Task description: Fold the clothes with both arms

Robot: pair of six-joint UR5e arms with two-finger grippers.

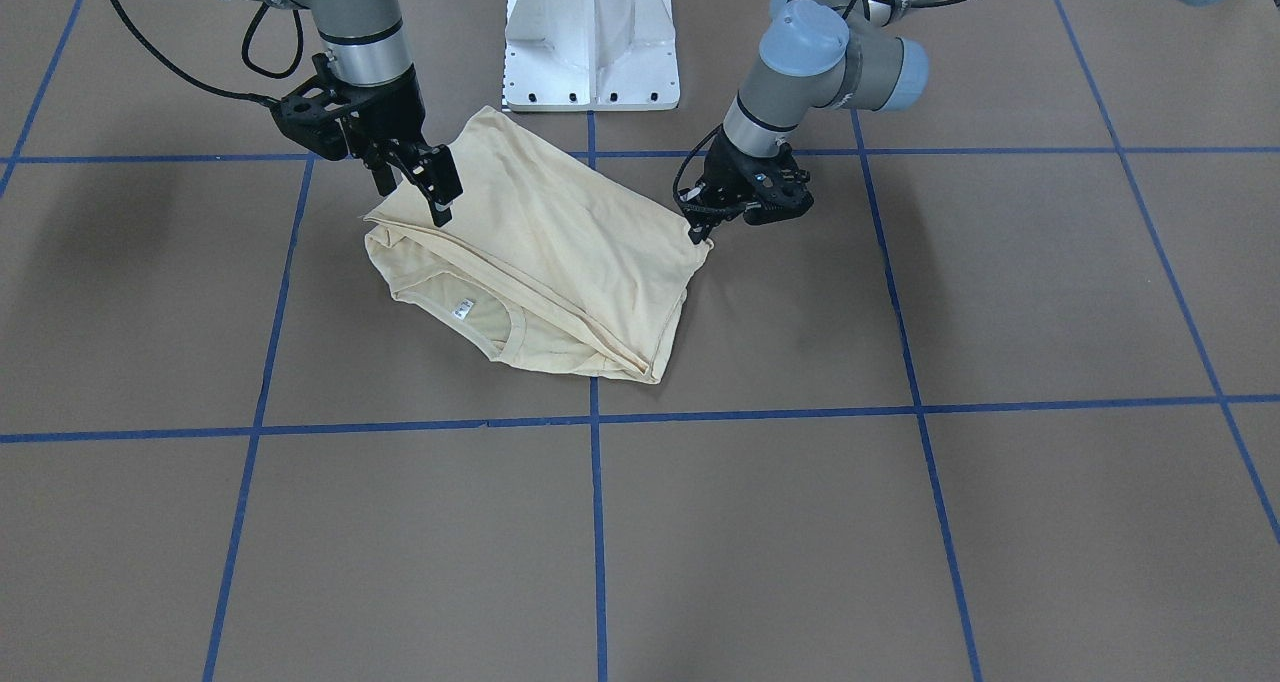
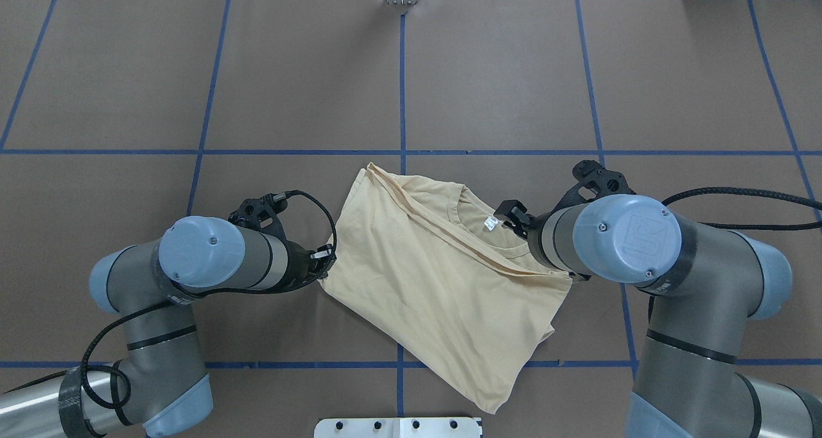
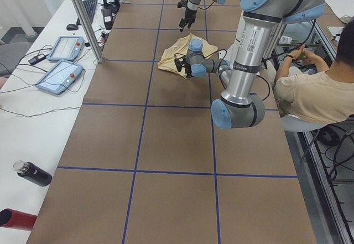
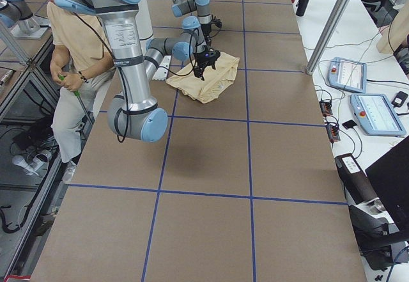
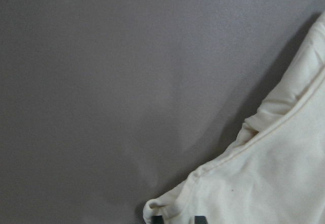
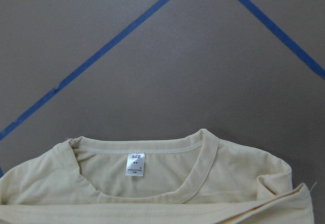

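**Folded T-shirt between two end effectors at mid-bench**

Pale cream-yellow T-shirt (image 1: pixel 545 252) lying folded on the brown bench (image 1: pixel 900 522), just in front of the white pedestal base (image 1: pixel 592 37), straddling a blue tape line (image 1: pixel 597 522). Top layer doubled over on a diagonal, leaving the ribbed neckline (image 6: pixel 203 155) and small white neck label (image 6: pixel 135 164) exposed along one edge. Print not visible.

Left end effector (image 1: pixel 700 225) low at the shirt's corner on the robot's left, fingertips pressed to the fabric edge, apparently pinched on that corner; in the left wrist view, a bunched bit of hem right at the fingertips. Right end effector (image 1: pixel 432 190) raised over the opposite side, near the fold close to the neckline, fingers pointing down toward the cloth, fully open. Shirt spanning the gap between both arms, neckline facing away from the robot.
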